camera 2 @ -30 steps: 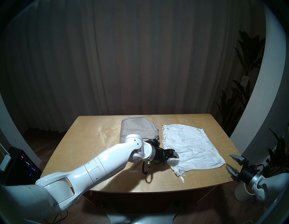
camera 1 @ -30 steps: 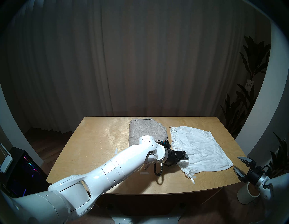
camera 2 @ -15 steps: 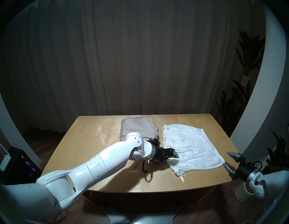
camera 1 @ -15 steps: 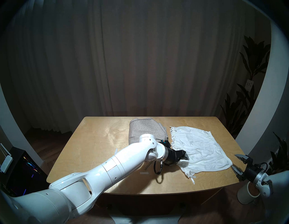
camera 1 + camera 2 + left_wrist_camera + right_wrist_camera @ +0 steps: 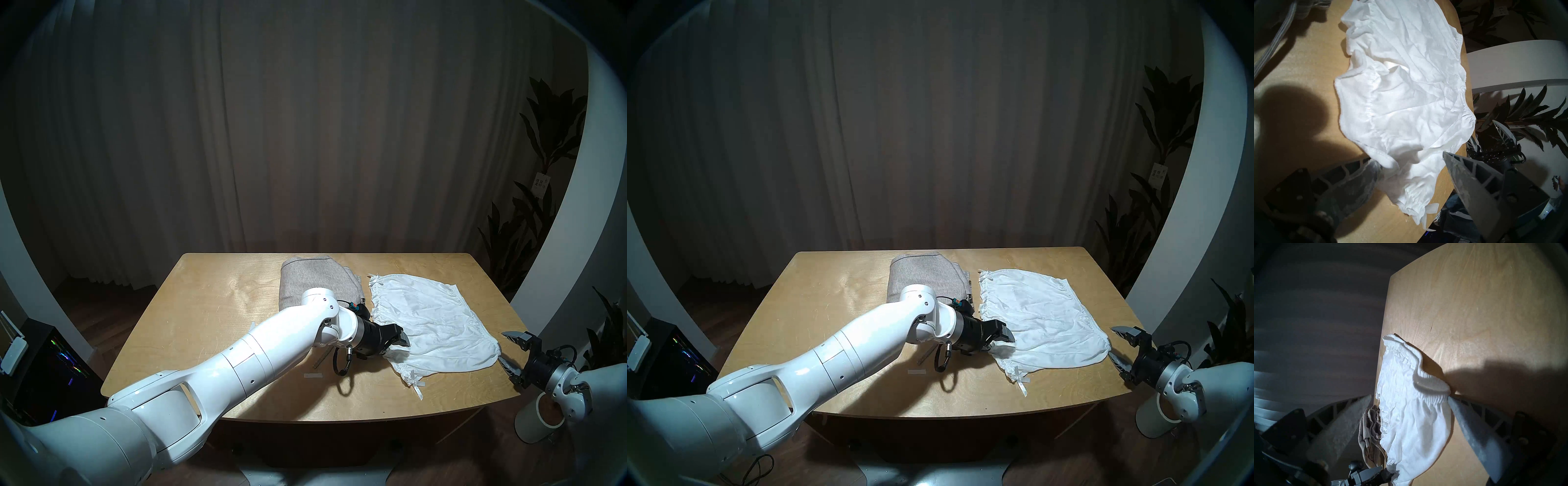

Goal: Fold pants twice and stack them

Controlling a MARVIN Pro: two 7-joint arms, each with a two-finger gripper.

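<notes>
White shorts (image 5: 431, 325) lie spread flat on the right half of the wooden table (image 5: 210, 312), with the folded grey-beige pants (image 5: 315, 281) just beside their left edge toward the far side. Left gripper (image 5: 395, 346) sits at the shorts' near-left ruffled edge, jaws apart and straddling the cloth, one finger low by the table, the other above the fabric, nothing pinched. Right gripper (image 5: 509, 351) hangs wide open at the table's right edge, lower fingertip touching the shorts' near-right waistband corner, the upper finger clear above it.

Head pair looks down across the table (image 5: 210, 339) — wrist views close in, sharing the white shorts (image 5: 1403, 88).
</notes>
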